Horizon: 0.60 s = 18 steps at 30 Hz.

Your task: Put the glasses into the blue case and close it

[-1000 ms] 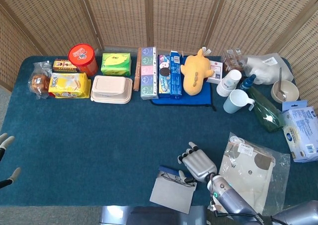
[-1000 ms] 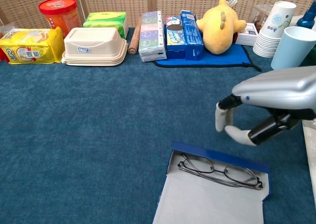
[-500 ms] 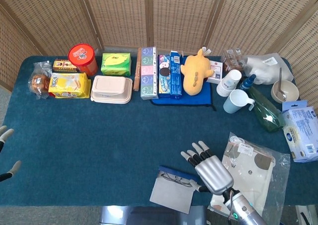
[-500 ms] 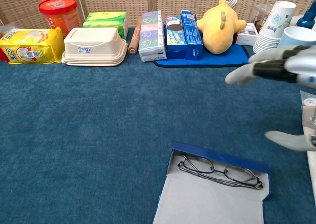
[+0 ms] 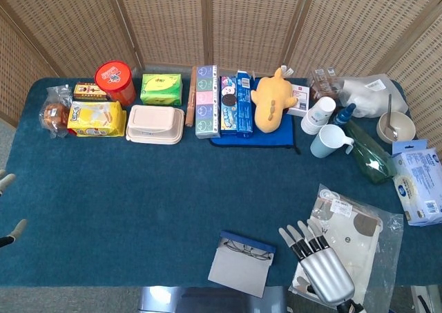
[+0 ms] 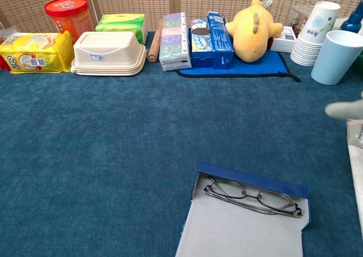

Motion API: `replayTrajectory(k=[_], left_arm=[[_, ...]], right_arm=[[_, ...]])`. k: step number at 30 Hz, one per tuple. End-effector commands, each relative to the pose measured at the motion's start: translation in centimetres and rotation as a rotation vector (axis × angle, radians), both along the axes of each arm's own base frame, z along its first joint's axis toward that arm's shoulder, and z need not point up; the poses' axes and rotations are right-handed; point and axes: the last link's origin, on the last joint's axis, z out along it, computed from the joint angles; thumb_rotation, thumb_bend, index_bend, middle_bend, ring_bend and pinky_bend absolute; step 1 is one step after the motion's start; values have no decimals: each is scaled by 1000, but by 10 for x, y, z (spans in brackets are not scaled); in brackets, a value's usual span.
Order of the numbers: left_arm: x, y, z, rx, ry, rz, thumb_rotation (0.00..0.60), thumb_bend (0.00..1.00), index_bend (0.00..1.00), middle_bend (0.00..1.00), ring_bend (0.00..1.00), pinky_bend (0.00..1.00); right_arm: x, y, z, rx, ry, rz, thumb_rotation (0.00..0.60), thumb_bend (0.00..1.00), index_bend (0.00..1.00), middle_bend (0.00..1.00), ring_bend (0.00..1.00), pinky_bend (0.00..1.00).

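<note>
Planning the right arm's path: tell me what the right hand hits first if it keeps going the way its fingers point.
The right hand points up-left across the cloth. Its line looks free over bare table; the packs in the middle of the back row lie farthest along it, though height is unclear.

Right hand (image 5: 323,268) is seen in the head view near the bottom edge, back of the hand turned up, fingers (image 5: 302,233) extended and slightly spread, pointing up-left. Nothing is held. Wrist is cut off by the frame bottom. In the chest view only one pale fingertip (image 6: 346,110) is caught at the right edge.

Left hand (image 5: 7,213) is barely in view at the left edge of the head view: two pale fingertips, spread apart, nothing gripped between them. Left arm is not seen.
</note>
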Motion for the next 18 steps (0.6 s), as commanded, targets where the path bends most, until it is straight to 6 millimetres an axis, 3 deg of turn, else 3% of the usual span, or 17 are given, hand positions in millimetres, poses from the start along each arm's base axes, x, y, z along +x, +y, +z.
replayTrajectory(k=[1, 10, 18], left_arm=[[0, 0, 3, 12, -5, -3, 600, 270, 72, 53, 0, 0], [-6, -6, 9, 30, -18, 1, 600, 264, 65, 51, 0, 0], [-13, -17, 20, 61, -18, 3, 600, 263, 58, 50, 0, 0]], right_arm=[[-7, 19, -8, -4, -13, -8, 521, 98, 10, 108, 0, 63], [-12, 41, -27, -22, -19, 6, 560, 70, 11, 106, 0, 63], [-7, 50, -56, -26, -42, 74, 600, 67, 7, 102, 0, 61]])
